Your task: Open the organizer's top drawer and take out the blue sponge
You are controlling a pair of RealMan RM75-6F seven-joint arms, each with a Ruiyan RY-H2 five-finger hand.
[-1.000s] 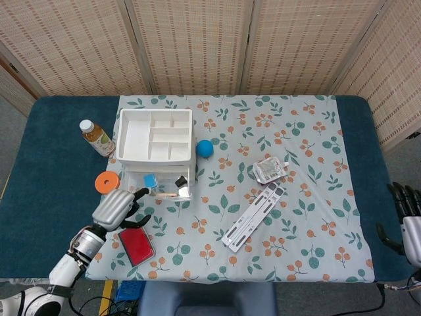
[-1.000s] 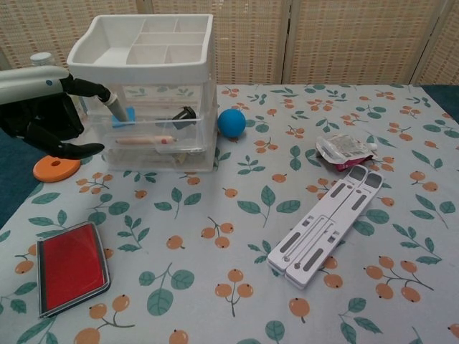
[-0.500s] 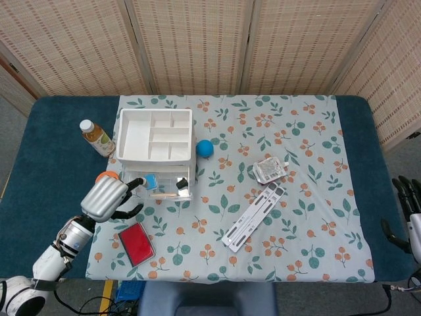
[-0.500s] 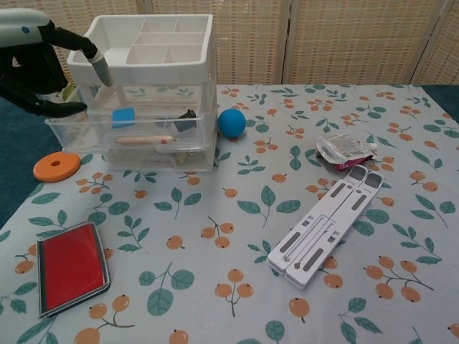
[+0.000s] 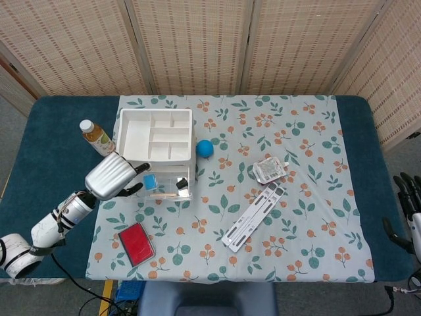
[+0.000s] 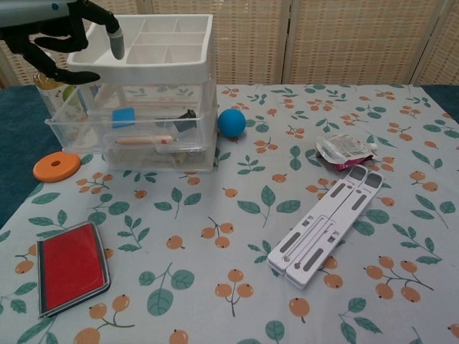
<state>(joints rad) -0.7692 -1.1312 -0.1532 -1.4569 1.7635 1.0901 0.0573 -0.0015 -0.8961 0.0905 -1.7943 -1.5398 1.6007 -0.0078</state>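
Note:
The white organizer stands at the cloth's left. Its clear top drawer is pulled out toward me. Inside it lies the blue sponge, uncovered. My left hand hovers above the drawer's left end beside the top tray, its fingers apart and holding nothing. One dark fingertip points down, well above the sponge. My right hand stays at the table's right edge, fingers spread and holding nothing.
An orange disc and a red case lie in front of the organizer. A blue ball, a pouch and a white folding stand lie to the right. A bottle stands left of the organizer.
My left hand has risen from the drawer's front to the height of the organizer's top tray. The sponge now shows uncovered in the drawer. The right hand has barely shifted.

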